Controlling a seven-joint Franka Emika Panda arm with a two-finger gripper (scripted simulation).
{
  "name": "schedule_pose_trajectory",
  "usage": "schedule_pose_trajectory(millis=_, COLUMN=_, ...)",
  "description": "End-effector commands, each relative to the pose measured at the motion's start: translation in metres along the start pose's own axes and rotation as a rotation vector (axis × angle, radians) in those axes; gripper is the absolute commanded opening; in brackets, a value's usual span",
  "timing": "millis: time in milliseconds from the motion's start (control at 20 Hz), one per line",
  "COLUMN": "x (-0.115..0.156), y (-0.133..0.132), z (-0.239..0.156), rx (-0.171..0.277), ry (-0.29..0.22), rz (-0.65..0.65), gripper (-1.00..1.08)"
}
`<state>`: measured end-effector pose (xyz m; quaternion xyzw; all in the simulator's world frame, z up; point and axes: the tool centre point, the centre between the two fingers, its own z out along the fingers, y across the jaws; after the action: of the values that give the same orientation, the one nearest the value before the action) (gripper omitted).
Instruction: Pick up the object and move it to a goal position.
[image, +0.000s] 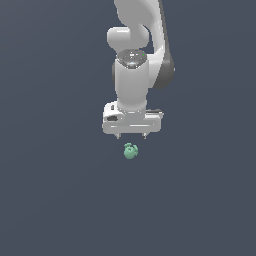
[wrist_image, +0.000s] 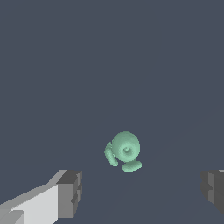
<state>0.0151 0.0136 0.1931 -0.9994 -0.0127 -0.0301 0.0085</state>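
Note:
The object (image: 131, 151) is a tiny mint-green lumpy blob lying on the flat dark grey surface. In the wrist view the object (wrist_image: 124, 151) shows a round body with a darker centre bump and small lobes at its side. My white gripper (image: 131, 135) hangs just above it, pointing down, a short gap away. Its two fingers stand wide apart, one fingertip (wrist_image: 70, 192) on one side and the other fingertip (wrist_image: 213, 190) on the far side, with nothing between them. The gripper (wrist_image: 142, 192) is open.
The white arm (image: 134, 60) rises straight above the gripper toward the top of the exterior view. All around lies a plain dark grey surface (image: 55, 190) with no other object or edge showing.

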Motion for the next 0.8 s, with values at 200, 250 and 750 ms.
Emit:
schedule_pose_trajectory(millis=200, x=0.003, y=0.005, z=-0.003, rx=-0.010, ry=0.009, rz=-0.011, gripper=1.00)
schedule_pose_trajectory(millis=250, x=0.005, y=0.008, z=-0.005, rx=-0.015, ry=0.014, rz=-0.017, gripper=1.00)
schedule_pose_trajectory(millis=750, x=0.010, y=0.016, z=-0.010, rx=-0.032, ry=0.028, rz=-0.034, gripper=1.00)
